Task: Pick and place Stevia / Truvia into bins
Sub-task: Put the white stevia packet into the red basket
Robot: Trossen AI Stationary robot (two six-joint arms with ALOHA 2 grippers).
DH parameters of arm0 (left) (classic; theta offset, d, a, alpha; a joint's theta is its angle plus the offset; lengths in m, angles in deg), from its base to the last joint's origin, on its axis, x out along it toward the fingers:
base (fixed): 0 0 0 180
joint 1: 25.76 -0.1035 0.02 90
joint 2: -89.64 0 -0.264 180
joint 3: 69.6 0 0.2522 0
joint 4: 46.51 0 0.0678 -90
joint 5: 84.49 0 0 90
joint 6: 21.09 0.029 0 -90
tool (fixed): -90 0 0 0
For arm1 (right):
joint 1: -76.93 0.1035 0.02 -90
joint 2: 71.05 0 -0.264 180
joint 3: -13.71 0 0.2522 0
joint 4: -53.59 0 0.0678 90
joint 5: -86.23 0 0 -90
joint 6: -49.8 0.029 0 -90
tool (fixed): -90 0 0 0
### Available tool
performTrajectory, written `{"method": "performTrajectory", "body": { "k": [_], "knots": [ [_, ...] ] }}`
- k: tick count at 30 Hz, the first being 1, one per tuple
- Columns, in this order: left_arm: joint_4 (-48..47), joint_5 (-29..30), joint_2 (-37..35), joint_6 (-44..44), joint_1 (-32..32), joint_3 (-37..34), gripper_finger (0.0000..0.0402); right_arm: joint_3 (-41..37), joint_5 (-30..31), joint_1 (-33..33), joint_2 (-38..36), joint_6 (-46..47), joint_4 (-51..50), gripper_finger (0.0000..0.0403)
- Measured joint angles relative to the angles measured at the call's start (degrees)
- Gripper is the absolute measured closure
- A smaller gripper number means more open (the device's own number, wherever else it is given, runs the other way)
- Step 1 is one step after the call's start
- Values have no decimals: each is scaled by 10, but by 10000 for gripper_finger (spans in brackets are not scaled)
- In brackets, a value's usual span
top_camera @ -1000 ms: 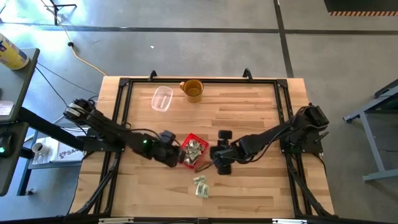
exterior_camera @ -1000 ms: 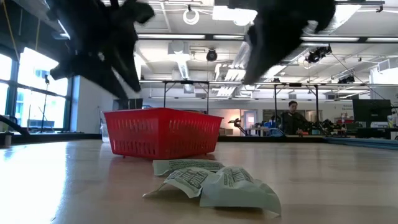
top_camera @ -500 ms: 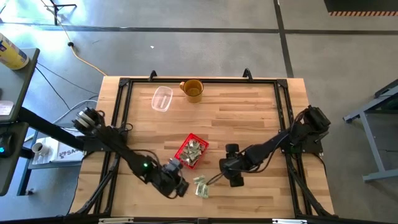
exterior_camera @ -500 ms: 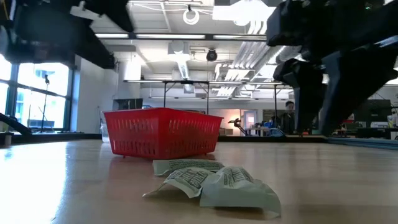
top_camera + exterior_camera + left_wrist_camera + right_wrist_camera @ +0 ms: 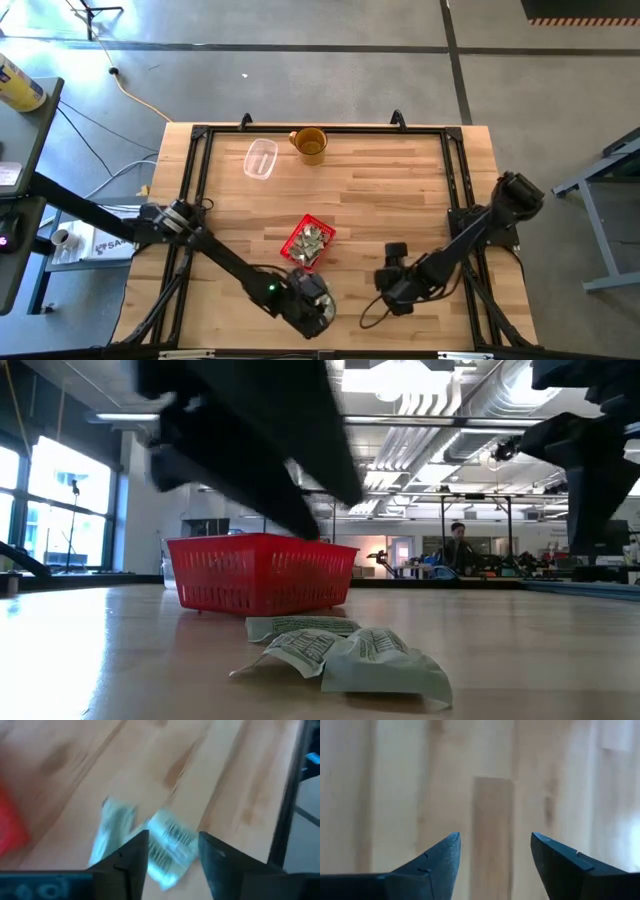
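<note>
The red bin (image 5: pixel 303 246) stands mid-table with several Stevia packets (image 5: pixel 314 238) inside. More pale green and white packets (image 5: pixel 340 651) lie flat on the wood between the bin and the table's near edge. My left gripper (image 5: pixel 173 836) hangs open above these loose packets (image 5: pixel 167 845), slanting down, and touches none of them. In the high view it (image 5: pixel 315 308) covers them. My right gripper (image 5: pixel 395 287) stands open over bare wood to the right of the packets, and its wrist view (image 5: pixel 495 836) shows only the tabletop between its fingers.
A clear plastic container (image 5: pixel 260 158) and a yellow-brown mug (image 5: pixel 310 145) stand at the table's far side. Black frame rails (image 5: pixel 190 190) run along the table's edges. A person (image 5: pixel 462 548) sits in the room beyond the table.
My left gripper has left the bin's left side and swung toward the table's near edge, ending over the loose packets. My right gripper has moved away from the bin's right side toward the near right. The bin and the packets have stayed put.
</note>
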Motion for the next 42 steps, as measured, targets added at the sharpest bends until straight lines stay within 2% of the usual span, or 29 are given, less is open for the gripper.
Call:
{"method": "performTrajectory", "body": {
  "k": [4, 8, 13, 17, 21, 31, 36, 42],
  "knots": [
    [-13, 5, 4, 26, -15, 4, 233, -16, 26, 20, -22, 55, -17, 176],
    [-34, -7, 5, 36, -39, 0, 245, -35, 40, 51, -42, 113, -23, 180],
    [-25, -75, 5, 67, -68, 2, 228, -55, 53, 82, -46, 187, -32, 180],
    [-33, -104, 5, 87, -83, 2, 204, -60, 56, 98, -46, 220, -35, 180],
    [-56, -116, 5, 100, -85, 2, 196, -60, 70, 102, -46, 232, -37, 180],
    [-58, -120, 8, 101, -85, 0, 218, -60, 93, 86, -45, 221, -38, 181],
    [-48, -142, 24, 100, -77, 2, 220, -60, 94, 77, -45, 222, -40, 181],
    [-63, -116, 30, 85, -67, 2, 220, -60, 90, 78, -45, 231, -37, 182]
  ]
}}
